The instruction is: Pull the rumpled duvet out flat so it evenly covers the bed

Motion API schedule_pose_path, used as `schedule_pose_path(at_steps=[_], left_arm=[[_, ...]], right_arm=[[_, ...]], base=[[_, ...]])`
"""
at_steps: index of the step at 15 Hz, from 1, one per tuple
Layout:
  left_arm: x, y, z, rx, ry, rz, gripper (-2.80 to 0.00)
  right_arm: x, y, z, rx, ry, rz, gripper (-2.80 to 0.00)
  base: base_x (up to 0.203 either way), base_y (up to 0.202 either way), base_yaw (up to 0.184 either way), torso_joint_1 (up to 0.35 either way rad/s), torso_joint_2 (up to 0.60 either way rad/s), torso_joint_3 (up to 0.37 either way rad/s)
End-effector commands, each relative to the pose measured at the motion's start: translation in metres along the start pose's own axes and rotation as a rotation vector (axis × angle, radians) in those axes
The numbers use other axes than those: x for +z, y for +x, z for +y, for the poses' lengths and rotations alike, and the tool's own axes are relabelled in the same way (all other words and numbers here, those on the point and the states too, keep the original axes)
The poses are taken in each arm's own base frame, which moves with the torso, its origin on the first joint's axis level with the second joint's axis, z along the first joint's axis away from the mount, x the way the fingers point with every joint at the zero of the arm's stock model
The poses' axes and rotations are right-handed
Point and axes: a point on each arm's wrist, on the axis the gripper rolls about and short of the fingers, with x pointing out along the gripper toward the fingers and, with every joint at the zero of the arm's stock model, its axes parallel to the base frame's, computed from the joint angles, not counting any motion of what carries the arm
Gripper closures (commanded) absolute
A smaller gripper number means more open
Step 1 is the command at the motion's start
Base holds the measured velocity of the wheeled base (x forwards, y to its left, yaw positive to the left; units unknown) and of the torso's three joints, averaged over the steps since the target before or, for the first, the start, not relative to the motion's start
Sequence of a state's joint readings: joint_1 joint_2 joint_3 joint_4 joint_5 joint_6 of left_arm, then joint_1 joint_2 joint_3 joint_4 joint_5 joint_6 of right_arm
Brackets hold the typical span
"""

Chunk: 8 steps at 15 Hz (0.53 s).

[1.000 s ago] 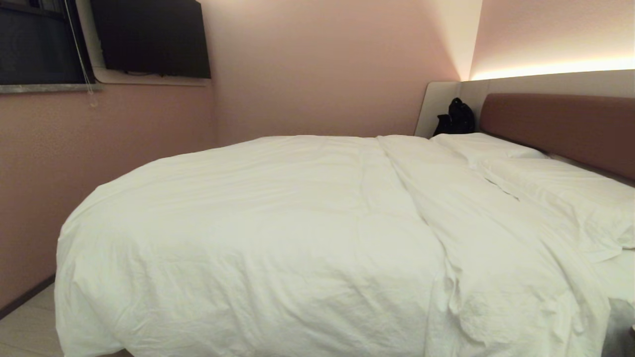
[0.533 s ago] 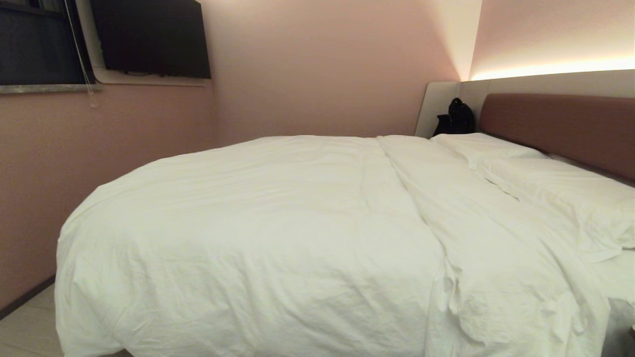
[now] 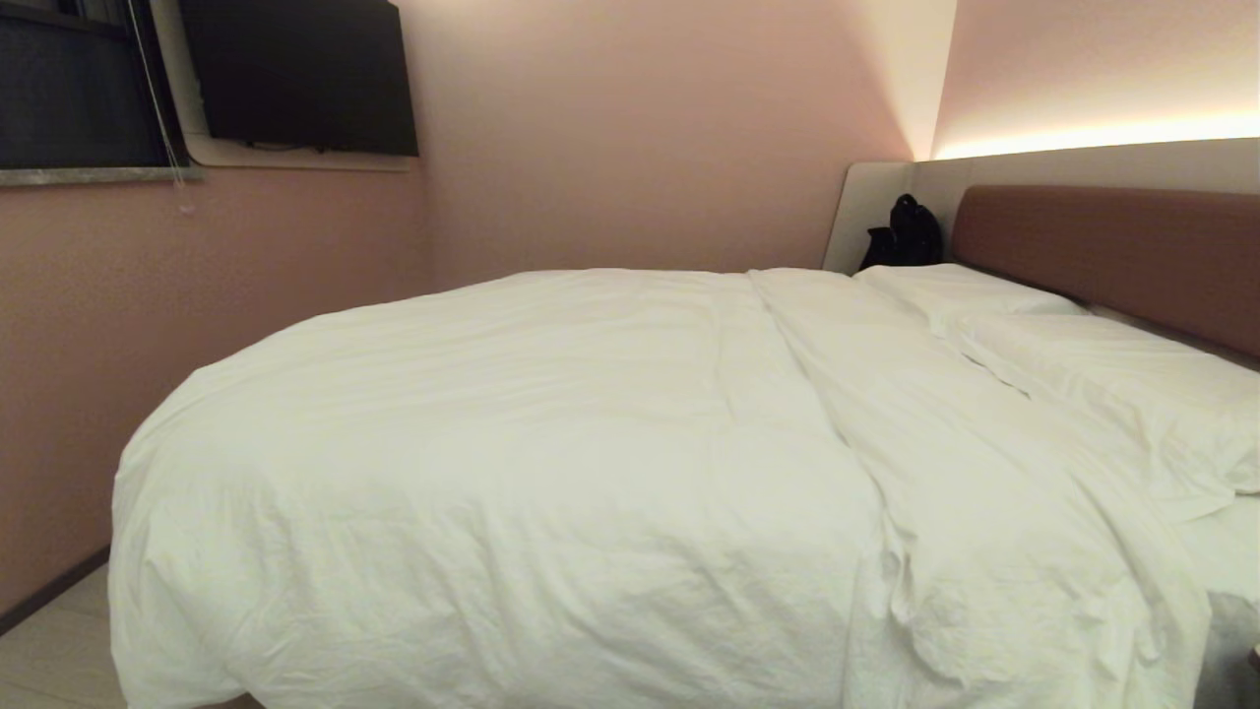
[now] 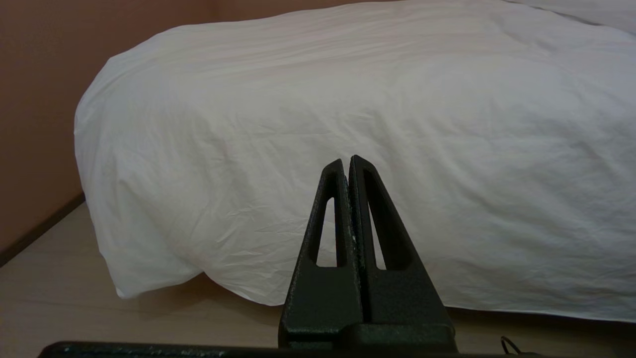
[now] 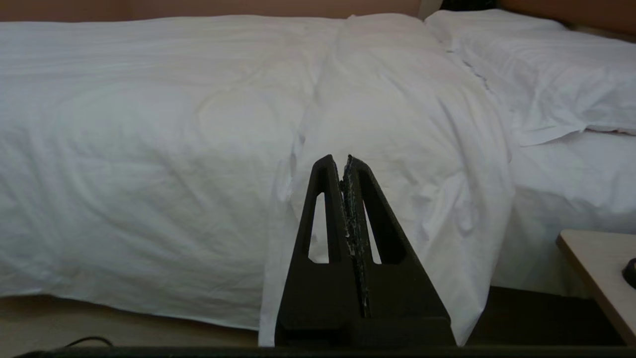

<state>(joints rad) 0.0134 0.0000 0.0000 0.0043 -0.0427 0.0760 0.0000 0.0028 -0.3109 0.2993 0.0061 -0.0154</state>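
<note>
room, as we find it: pink-brown wall (image 3: 630, 128) behind the bed; dark screen (image 3: 300, 74) mounted high on the left, beside a dark window (image 3: 69, 84) with a hanging cord. black bag (image 3: 904, 234) in the far corner, against the light grey panel (image 3: 871, 212) beside the brown headboard (image 3: 1112, 251). pale wooden floor (image 4: 99, 318) along the near side. corner of a light wooden table (image 5: 594, 271) just beside the bed at the head end, with a small dark object on it that we cannot identify.

bed (image 3: 1226, 551): wide, its white mattress sheet bare near the head end. two white pillows (image 3: 1093, 379) lie in a row against the headboard.

duvet (image 3: 551, 463): white, puffy, softly creased, spread across most of the bed and hanging over the near side almost to the floor. its head-end part forms a folded band running from the far side to the near edge, ending just beside the pillows, with a crumpled flap hanging at the near side.

left gripper (image 4: 348, 161): low, level, pointed at the duvet's hanging side near the foot corner, apart from it; fingers pressed together, holding nothing.

right gripper (image 5: 344, 160): level, pointed at the folded band's hanging flap; fingers together, empty.

neither arm appears in the head view.
</note>
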Motion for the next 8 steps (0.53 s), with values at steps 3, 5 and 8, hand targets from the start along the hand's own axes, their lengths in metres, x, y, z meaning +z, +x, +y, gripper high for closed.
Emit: schedule_pose_path(at_steps=[3,5,8], left_arm=[[0.000,0.000,0.000,0.002,0.004,0.002,0.00],[0.000,0.000,0.000,0.002,0.005,0.002,0.00],[0.000,0.000,0.000,0.002,0.001,0.002,0.00]], right_arm=[[0.001,0.008,-0.002,-0.089,-0.012,-0.133,0.00],[-0.010,0.014,-0.002,-0.109,-0.042,-0.087,0.00],[-0.027,0.020,-0.002,-0.116,-0.063,-0.024,0.00]], base=[[0.000,0.000,0.000,0.000,0.00,0.000],[0.000,0.000,0.000,0.000,0.00,0.000],[0.000,0.000,0.000,0.000,0.00,0.000]])
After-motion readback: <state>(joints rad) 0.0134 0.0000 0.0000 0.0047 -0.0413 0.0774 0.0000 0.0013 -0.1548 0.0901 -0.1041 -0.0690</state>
